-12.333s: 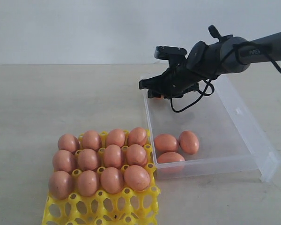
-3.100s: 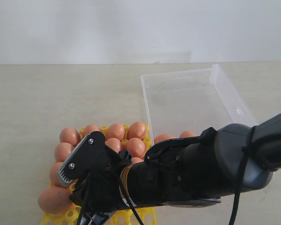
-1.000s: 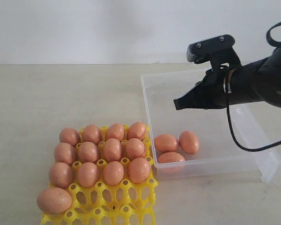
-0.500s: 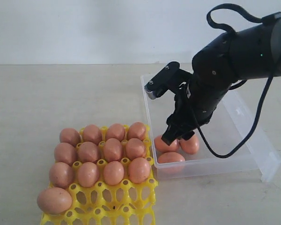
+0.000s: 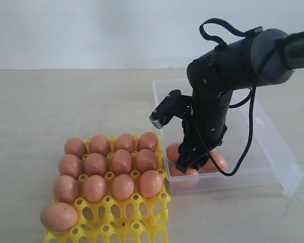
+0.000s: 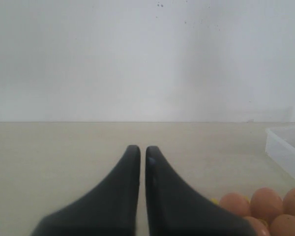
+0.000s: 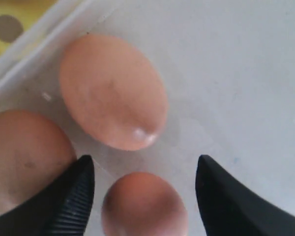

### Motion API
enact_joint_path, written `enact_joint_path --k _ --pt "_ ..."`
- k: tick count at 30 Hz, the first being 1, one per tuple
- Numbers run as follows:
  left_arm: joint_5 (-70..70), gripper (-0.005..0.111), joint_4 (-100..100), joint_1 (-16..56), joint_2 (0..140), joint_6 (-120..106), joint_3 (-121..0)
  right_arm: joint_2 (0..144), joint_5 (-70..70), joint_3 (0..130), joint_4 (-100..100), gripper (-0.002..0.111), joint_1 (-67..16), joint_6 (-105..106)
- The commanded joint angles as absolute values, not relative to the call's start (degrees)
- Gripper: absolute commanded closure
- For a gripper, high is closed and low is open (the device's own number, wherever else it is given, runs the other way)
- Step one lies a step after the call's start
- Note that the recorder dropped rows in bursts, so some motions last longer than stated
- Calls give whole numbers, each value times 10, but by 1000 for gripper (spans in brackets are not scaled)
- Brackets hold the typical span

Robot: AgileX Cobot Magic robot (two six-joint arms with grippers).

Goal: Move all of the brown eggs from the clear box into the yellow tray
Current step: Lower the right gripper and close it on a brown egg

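Brown eggs (image 5: 122,186) fill most of the yellow tray (image 5: 116,223), which sits toward the near left of the bench (image 5: 66,106). Three full rows of four stand in their cups, where the pegs keep them from rolling. One more egg (image 5: 58,216) lies rather on its side in the tray's near left corner, starting the last row, whose other cups are bare. Just beside the tray's right edge stands the clear box (image 5: 243,174), and the three eggs not yet moved are crowded into its near left corner, close against the wall there. The right gripper (image 7: 143,169) is nose-down among them with its jaws spread wide, one finger on each side of a single egg (image 7: 144,206). A sliver of gap shows on both flanks, so nothing is gripped; the wide stance looks chosen to clear the shell before closing. A bigger-looking neighbour (image 7: 113,91) and a second one (image 7: 24,157) lie close by one finger, which I judge the tight spot, since that finger could nudge them as it closes. Beyond, the box floor runs bare to its far side. The left gripper (image 6: 140,150), out of the exterior view, hangs over open bench with its fingers almost together and holding nothing. It is likely parked clear of the work, and it faces the pale wall (image 6: 137,59).
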State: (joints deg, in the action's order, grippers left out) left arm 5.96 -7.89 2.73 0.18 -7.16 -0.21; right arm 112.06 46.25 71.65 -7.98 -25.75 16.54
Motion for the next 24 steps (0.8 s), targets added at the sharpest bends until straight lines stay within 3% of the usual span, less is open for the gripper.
enact_joint_path --k 1,4,8,24 --pt "58 103 -79 26 0 -73 0 1112 454 728 -76 54 -258 233" --pt "58 103 -79 26 0 -73 0 1111 414 728 -76 54 -258 294" --pt "60 103 -79 26 0 -73 0 1123 388 727 -75 42 -258 307" --pt "60 103 -79 26 0 -73 0 1138 305 727 -76 42 -258 382"
